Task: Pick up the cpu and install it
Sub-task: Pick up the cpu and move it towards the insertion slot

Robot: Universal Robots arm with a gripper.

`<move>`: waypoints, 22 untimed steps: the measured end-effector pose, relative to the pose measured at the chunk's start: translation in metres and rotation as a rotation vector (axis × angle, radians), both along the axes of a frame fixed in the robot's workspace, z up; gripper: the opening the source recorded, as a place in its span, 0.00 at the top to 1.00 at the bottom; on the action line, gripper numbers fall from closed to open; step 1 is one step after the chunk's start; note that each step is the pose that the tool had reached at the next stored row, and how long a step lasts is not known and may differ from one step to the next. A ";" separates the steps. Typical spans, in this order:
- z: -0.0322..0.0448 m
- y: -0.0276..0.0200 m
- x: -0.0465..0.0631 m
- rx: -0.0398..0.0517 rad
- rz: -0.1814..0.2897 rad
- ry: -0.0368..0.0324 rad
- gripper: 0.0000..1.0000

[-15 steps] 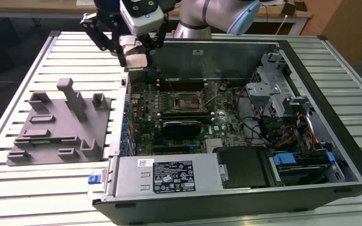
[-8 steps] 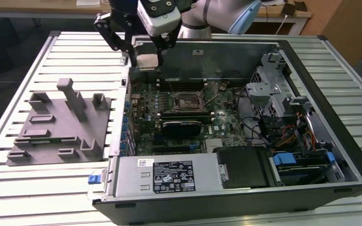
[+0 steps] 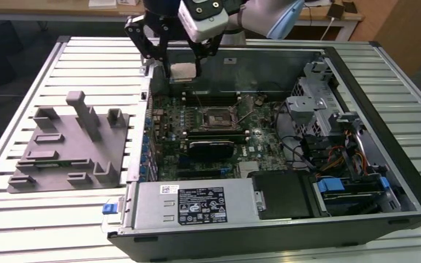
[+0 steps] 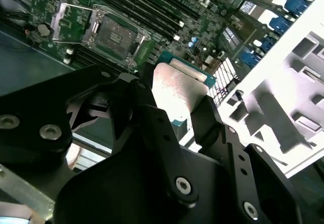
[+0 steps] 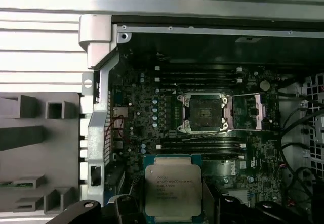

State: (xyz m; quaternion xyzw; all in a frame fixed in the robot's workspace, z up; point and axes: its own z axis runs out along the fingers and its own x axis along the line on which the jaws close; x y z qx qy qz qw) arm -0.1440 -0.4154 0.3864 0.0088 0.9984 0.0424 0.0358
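- cpu (image 5: 173,188): in the air over the motherboard (image 3: 168,156) inside the open case (image 3: 284,241), metal top facing the first wrist view, not seated.
- gripper (image 3: 183,70): fingers (image 4: 205,118) closed narrow on two opposite edges of the cpu, chip pinched between them.
- socket (image 5: 204,113): open, bracket (image 5: 255,112) flipped aside, contacts bare; apart from the cpu, further across the board.
- Judged: carry/align step. Done well means chip kept level, edges squared to the socket frame, corner marks matched, no sideways scrape on contacts, no extra squeeze.
- grey tray (image 3: 72,148): outside the case, on the exterior view's left.
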 end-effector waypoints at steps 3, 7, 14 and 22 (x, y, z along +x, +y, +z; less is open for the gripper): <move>0.0000 0.0000 0.008 0.0000 0.000 0.0000 0.46; 0.0000 0.0000 0.020 0.0000 0.000 0.0000 0.46; -0.0049 0.0000 0.037 0.0001 -0.001 0.0018 0.46; -0.0194 0.0000 0.045 -0.0001 -0.002 0.0058 0.46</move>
